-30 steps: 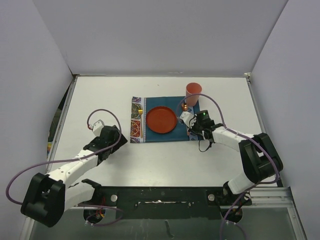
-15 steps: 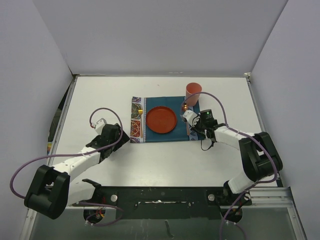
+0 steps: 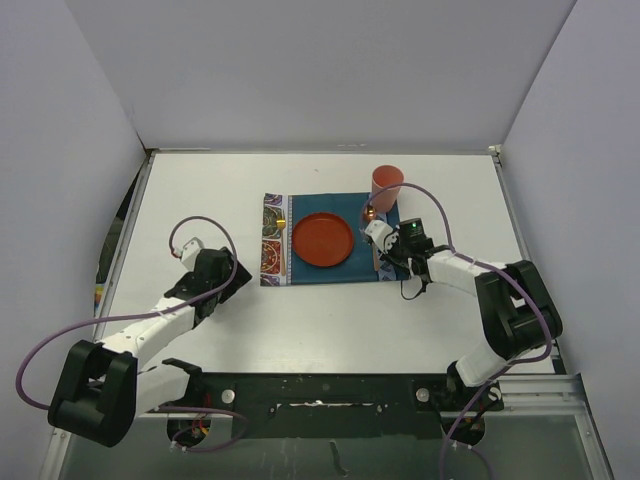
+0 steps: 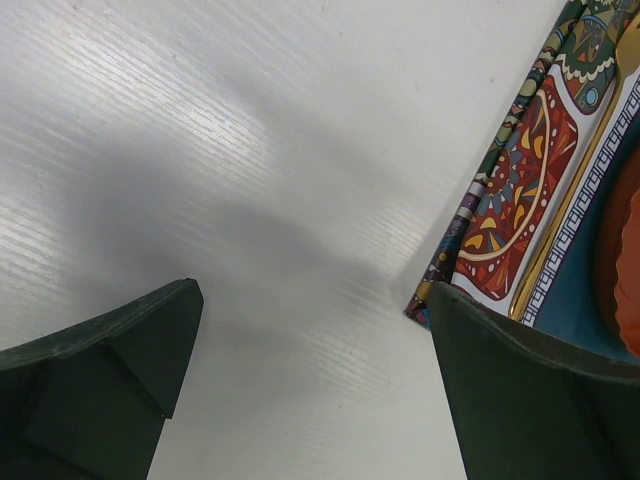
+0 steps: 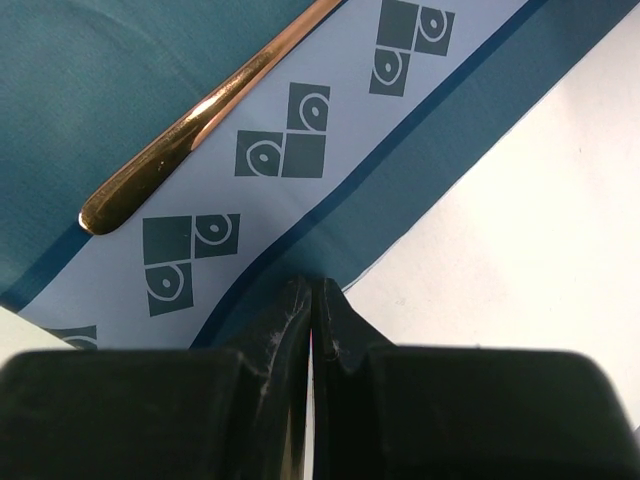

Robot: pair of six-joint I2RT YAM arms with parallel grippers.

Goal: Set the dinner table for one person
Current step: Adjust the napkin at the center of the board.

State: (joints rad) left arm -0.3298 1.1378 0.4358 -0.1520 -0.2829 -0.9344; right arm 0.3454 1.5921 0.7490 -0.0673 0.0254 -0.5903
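Note:
The dinner table (image 3: pixel 300 320) is a wide white top. On it lies a teal placemat (image 3: pixel 345 268) with patterned ends, carrying an orange-red plate (image 3: pixel 322 240). A gold utensil (image 3: pixel 283 245) lies on its left end; another gold utensil (image 5: pixel 200 110) lies on its right end. An orange cup (image 3: pixel 386 187) stands at the mat's far right corner. My right gripper (image 5: pixel 312 290) is shut, tips at the mat's right edge (image 5: pixel 420 200); whether it pinches the cloth is unclear. My left gripper (image 4: pixel 312 300) hangs open over bare table, just left of the mat's near left corner (image 4: pixel 430 305).
Grey walls close in the table on the left, back and right. A metal edging (image 3: pixel 125 240) runs along the left side. The black mounting rail (image 3: pixel 320 395) with both arm bases spans the near edge. Purple cables (image 3: pixel 200 225) loop above each wrist.
The left arm swung a little toward the mat and then back to the left, staying open. The right gripper has stayed shut at the mat's right edge, hardly moving.

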